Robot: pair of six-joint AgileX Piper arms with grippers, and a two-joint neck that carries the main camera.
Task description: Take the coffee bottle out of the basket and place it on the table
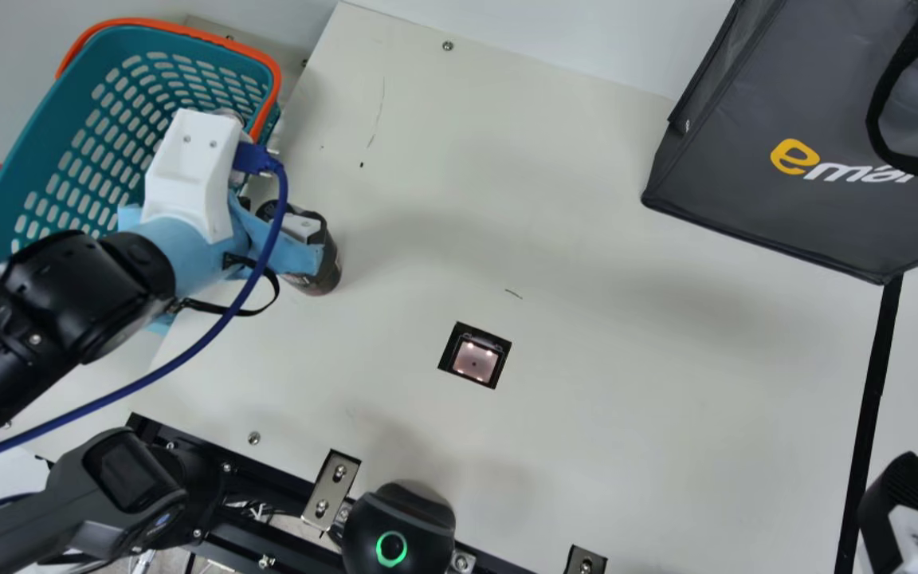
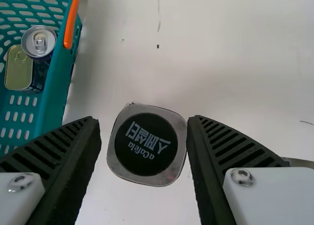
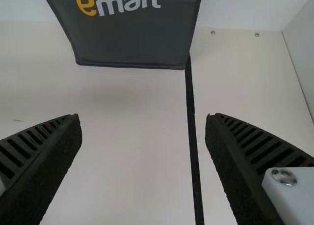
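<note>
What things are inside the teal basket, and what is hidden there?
Inside the teal basket are a drink can and a flat tin. My left arm covers part of it; what lies beneath, I cannot tell.

The black shopping bag carries the brand name "emart" on its side: the "e" is orange-yellow and the "mart" white. In the main view the word slopes down towards its end, and the bag's black handle covers part of the last letters; in the right wrist view the whole word reads clearly.

On the lid of the coffee bottle, a round black label bears large white East Asian characters, with smaller Latin lettering beside them that looks like "a Caféla". White print on the bottle's dark side is too small to read.
</note>
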